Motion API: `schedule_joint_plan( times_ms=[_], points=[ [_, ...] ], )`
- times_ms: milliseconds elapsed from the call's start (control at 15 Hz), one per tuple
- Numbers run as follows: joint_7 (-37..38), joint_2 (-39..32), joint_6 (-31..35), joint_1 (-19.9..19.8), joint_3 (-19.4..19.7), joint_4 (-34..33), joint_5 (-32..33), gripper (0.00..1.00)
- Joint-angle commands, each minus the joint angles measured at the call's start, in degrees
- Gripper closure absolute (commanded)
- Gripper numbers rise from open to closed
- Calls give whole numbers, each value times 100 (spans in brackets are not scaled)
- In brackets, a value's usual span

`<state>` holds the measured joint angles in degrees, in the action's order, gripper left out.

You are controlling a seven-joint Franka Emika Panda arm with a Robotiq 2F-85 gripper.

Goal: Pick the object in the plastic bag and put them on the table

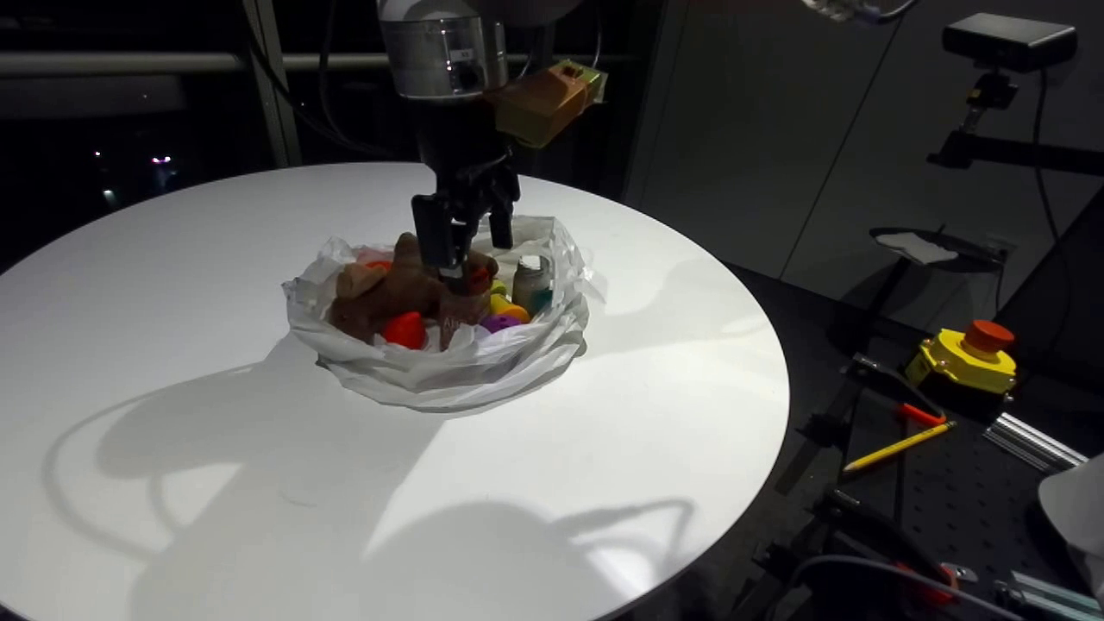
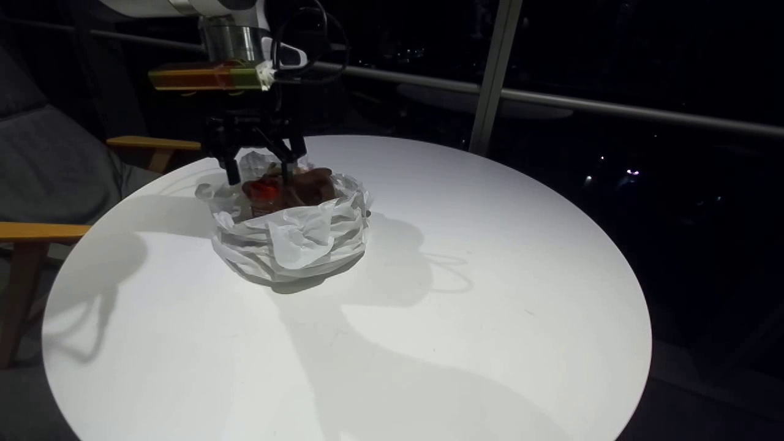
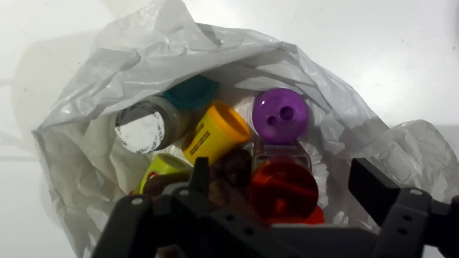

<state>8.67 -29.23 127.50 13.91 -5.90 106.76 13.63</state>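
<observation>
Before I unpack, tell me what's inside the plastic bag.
Visible: brown teddy bear, red-capped jar, white-topped jar, yellow tub, lime tub, purple piece, teal piece, red piece. Whatever lies beneath them is covered.

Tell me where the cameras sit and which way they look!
In an exterior view: away from the robot arm, higher than the table, slanting down at the plastic bag; arm and pincer show, plus a red button.
In an exterior view: also off the arm, slanting down at the bag; arm and pincer show, plus a gray chair.
Wrist view: on the arm, peering down into the bag; only its pincer shows.
Both exterior views share table, bag, arm and pincer.
</observation>
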Motion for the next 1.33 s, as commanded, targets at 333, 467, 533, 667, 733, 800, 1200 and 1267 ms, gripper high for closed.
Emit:
schedule_joint_plan(
  times_ms=[333,467,533,667,733,800,1200,1267],
  points=[
    [-375,-389,-37,-51,-23,-475,-205,32],
    [-411,-345,8,-54,-23,-414,-185,50],
    [-452,-309,33,-71,-41,-360,-209,58],
    [-507,-251,92,-95,-67,-255,-257,76],
    [-555,-210,151,-121,-100,-192,-333,81],
    [-576,-162,158,-120,-113,-120,-374,81],
    [-299,849,744,47,-278,811,-509,81],
    [-246,1130,846,72,-321,1036,-508,81]
  ],
)
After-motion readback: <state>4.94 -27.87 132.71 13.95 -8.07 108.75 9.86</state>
